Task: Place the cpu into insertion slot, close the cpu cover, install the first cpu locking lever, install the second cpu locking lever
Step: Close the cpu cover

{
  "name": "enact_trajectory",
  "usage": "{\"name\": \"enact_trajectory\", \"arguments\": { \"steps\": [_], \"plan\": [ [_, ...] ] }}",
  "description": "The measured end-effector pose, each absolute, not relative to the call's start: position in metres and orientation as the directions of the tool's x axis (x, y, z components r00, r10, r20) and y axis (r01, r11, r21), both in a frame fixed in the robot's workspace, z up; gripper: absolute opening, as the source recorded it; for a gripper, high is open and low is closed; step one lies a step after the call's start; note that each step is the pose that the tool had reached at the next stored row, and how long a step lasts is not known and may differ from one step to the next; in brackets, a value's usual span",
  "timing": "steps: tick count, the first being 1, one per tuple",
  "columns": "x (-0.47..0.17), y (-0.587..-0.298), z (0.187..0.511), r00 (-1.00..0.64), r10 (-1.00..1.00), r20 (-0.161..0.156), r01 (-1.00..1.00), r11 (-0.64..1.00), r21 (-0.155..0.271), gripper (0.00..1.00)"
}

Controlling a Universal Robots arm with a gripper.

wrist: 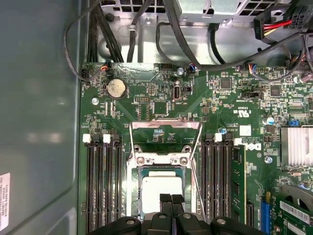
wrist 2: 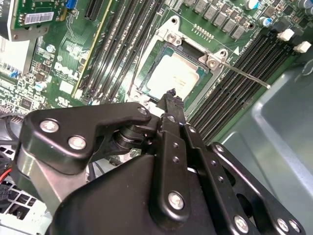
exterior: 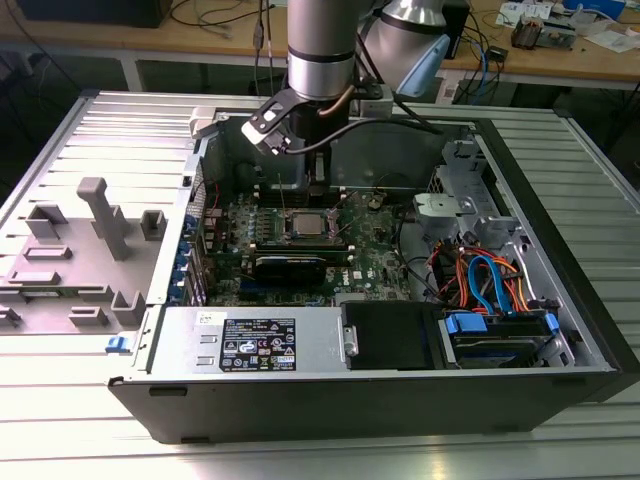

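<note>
Up top centre of the exterior view the arm (exterior: 320,50) drops into an open PC case (exterior: 400,395) lying on its side on a slatted metal table (exterior: 300,455), ending over the mobo (exterior: 375,258) approx mid-frame. Both wrist views have the black gripper (wrist: 169,198) w/ its two fingertips (wrist: 163,198) pressed together, barely a sliver between them, nothing pinched in there afaict. It sits right at one edge of the cpu (wrist: 161,188); can't tell if it's touching the chip or hovering. The cpu itself is already down in the insertion slot (wrist: 134,188), silver top up, flat and square to the rim. The cpu cover (wrist: 165,126) is swung up on its hinge at the end of the socket away from the gripper, green board showing thru its cut-out, so not closed over the chip. In the second wrist view a thin locking lever (wrist 2: 244,74) sticks out free across the black memory slots (wrist 2: 230,93), not latched. Those slots flank the socket on both sides. A coin battery (wrist: 116,88) sits on the board beyond the cover. On the exterior view's left of the case there's a grey plastic fixture (exterior: 100,225) on the table; low in that frame is the PSU (exterior: 255,345), and lower right a drive (exterior: 495,335) w/ blue and orange cables (exterior: 480,275).
</note>
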State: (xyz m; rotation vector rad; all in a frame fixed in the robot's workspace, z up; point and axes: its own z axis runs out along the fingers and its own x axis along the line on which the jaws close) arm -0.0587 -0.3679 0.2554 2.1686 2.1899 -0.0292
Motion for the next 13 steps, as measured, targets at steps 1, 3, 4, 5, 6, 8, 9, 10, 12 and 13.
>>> {"name": "enact_trajectory", "arguments": {
  "steps": [1, 3, 4, 5, 6, 8, 9, 10, 12, 13],
  "plan": [
    [-0.0587, -0.3679, 0.2567, -0.009, 0.998, -0.056, 1.000, 0.011, 0.028, 0.11],
    [-0.0587, -0.3679, 0.2611, -0.009, 0.998, -0.056, 1.000, 0.011, 0.028, 0.11],
    [-0.0587, -0.3679, 0.2628, -0.009, 0.998, -0.056, 1.000, 0.011, 0.028, 0.11],
    [-0.0587, -0.3679, 0.2639, -0.009, 0.998, -0.056, 1.000, 0.011, 0.028, 0.11],
    [-0.0587, -0.3679, 0.2643, -0.009, 0.998, -0.056, 1.000, 0.011, 0.028, 0.11],
    [-0.0587, -0.3679, 0.2648, -0.009, 0.998, -0.055, 1.000, 0.011, 0.028, 0.11],
    [-0.0587, -0.3679, 0.2648, -0.009, 0.998, -0.055, 1.000, 0.011, 0.029, 0.11],
    [-0.0587, -0.3679, 0.2649, -0.009, 0.998, -0.056, 1.000, 0.011, 0.028, 0.11],
    [-0.0587, -0.3679, 0.2649, -0.009, 0.998, -0.056, 1.000, 0.011, 0.028, 0.11],
    [-0.0581, -0.3679, 0.2650, -0.009, 0.998, -0.056, 1.000, 0.011, 0.028, 0.11]
  ]
}}
